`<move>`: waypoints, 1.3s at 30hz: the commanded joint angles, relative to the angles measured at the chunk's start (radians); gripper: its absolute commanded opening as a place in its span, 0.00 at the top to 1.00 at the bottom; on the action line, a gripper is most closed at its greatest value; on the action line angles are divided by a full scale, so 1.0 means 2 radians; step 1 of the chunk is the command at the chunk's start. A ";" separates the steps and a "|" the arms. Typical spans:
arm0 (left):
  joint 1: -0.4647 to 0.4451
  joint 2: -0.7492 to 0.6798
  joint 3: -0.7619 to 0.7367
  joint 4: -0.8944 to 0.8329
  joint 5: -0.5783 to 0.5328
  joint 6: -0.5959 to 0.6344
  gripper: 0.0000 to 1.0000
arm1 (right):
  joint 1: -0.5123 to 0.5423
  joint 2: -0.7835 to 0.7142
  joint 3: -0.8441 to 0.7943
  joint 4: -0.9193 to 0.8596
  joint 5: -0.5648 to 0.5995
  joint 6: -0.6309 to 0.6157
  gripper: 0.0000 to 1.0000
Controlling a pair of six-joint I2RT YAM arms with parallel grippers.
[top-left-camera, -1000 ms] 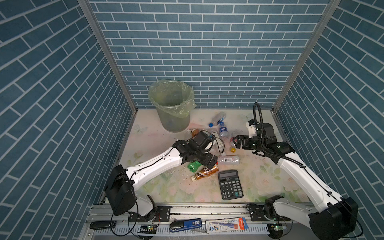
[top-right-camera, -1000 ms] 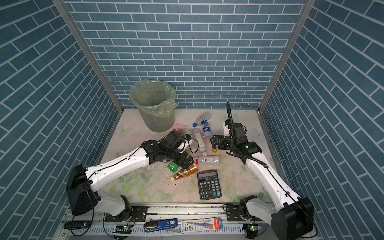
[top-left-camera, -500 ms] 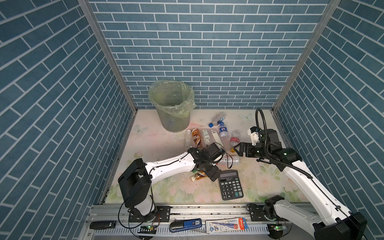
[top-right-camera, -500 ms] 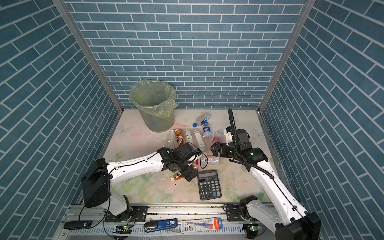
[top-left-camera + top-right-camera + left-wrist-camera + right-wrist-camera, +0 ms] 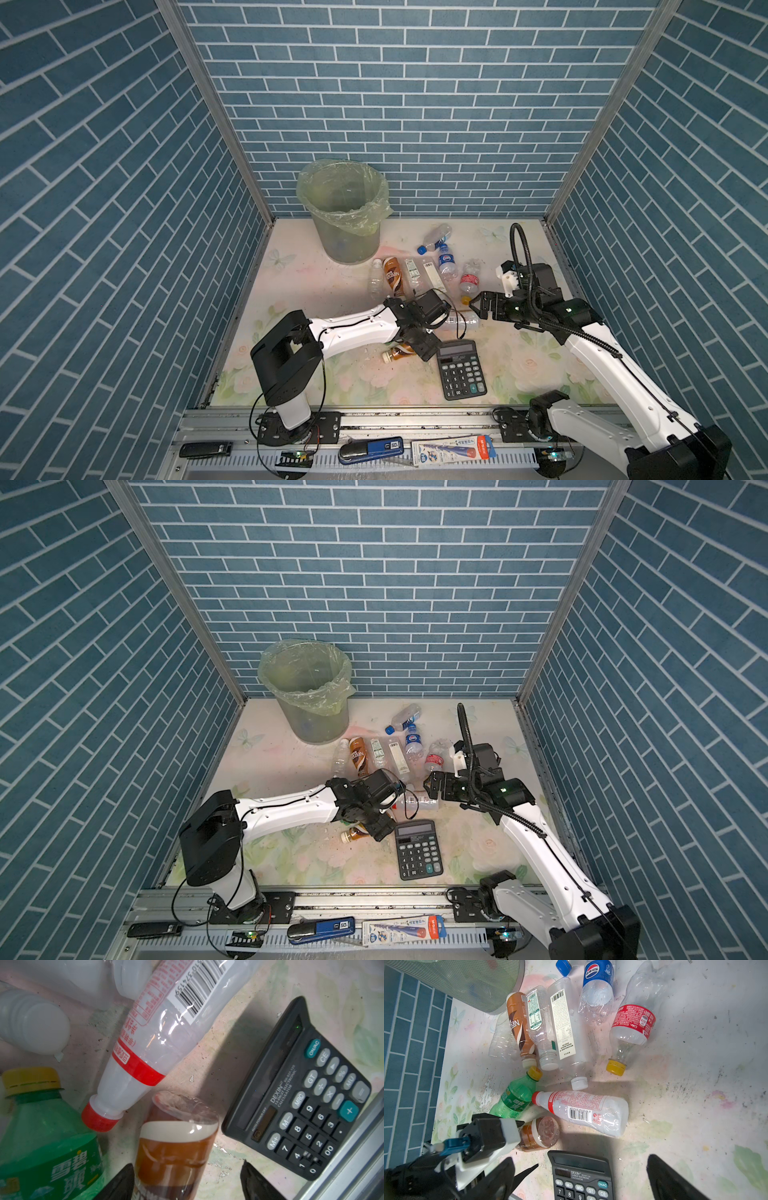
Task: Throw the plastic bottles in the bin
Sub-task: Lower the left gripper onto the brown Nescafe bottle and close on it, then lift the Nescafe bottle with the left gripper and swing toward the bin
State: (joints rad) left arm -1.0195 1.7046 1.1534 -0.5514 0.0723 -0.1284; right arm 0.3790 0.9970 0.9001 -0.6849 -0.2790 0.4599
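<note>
I see the bin [image 5: 345, 245] standing upright at the back left of the table, mouth up. All the plastic bottles [image 5: 430, 272] that I can see lie outside it. The black calculator [image 5: 461, 370] lies flat near the front edge.

My right gripper [image 5: 478, 307] hangs with its jaws spread wide and nothing between them. My left gripper [image 5: 187, 1162] is low beside the calculator. Its jaws are also spread, one on each side of the amber-brown bottle [image 5: 176, 1147]. One finger [image 5: 122, 1182] is right at the bottle's side and the other stands clearly apart.

In both top views this bottle lies slanted, cap toward the front left and base under the gripper. The Nescafé bottle [image 5: 392, 274] and its two clear neighbours lie back to front, caps toward the front edge except the left neighbour's, which is toward the back. The red-capped clear bottle [image 5: 581, 1111] lies crosswise, cap toward the left arm. The green bottle [image 5: 512, 1101] shows only in the wrist views. In the top views the left arm hides it.
</note>
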 commanded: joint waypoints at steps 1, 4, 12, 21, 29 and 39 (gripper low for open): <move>0.000 0.010 -0.008 0.006 -0.009 0.008 0.19 | -0.005 -0.012 -0.015 0.004 -0.009 0.012 0.01; 0.003 0.020 -0.010 0.009 -0.008 0.009 0.22 | -0.008 -0.013 -0.018 0.006 -0.010 0.012 0.01; 0.007 0.022 -0.026 0.018 -0.009 0.006 0.30 | -0.013 -0.019 -0.026 0.009 -0.011 0.014 0.01; 0.008 0.020 -0.028 0.016 -0.008 0.007 0.43 | -0.017 -0.018 -0.027 0.013 -0.012 0.013 0.01; 0.008 0.015 -0.027 0.010 -0.010 0.007 0.49 | -0.022 -0.016 -0.023 0.011 -0.018 0.008 0.01; 0.009 -0.006 -0.023 0.001 -0.024 0.007 0.51 | -0.023 -0.020 -0.025 0.013 -0.025 0.006 0.01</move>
State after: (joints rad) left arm -1.0100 1.7275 1.1133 -0.5198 0.0456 -0.1188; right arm 0.3389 0.9760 0.8665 -0.6655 -0.3157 0.4671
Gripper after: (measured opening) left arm 0.528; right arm 0.993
